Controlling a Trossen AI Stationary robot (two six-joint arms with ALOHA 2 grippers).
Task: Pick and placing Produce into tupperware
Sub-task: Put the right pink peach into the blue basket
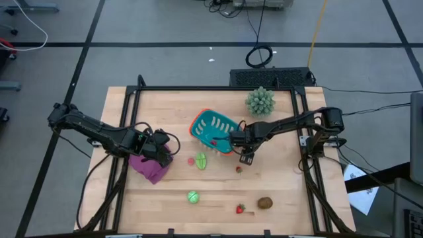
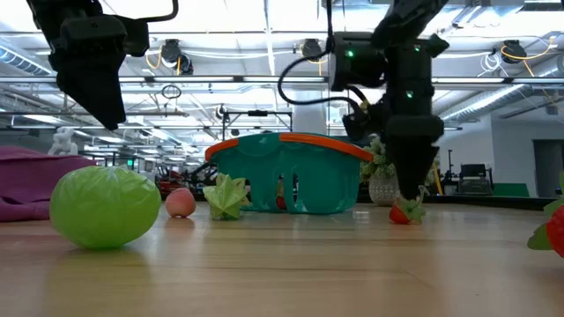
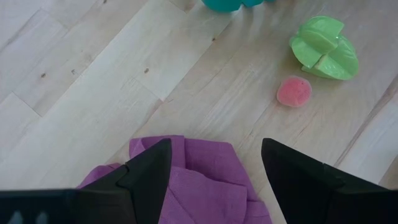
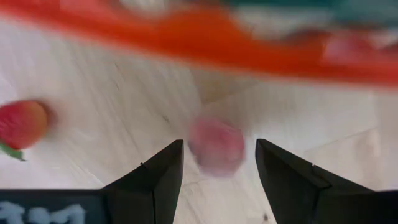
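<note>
your right hand (image 1: 248, 157), fingers apart and empty beside the tupperware (image 1: 213, 130), must drop onto the nearby strawberry (image 1: 239, 169).

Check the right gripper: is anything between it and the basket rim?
Yes, a small strawberry. The right gripper hangs open beside the teal basket, the strawberry on the table between them. It lies right by the gripper's fingers.

In front of me, the teal tupperware (image 2: 286, 183) stands on the table (image 2: 291, 264). My right gripper (image 2: 414, 198) hangs just above a strawberry (image 2: 403, 212). A green ball (image 2: 105, 208) lies near, beside a pink piece (image 2: 180, 203).
</note>
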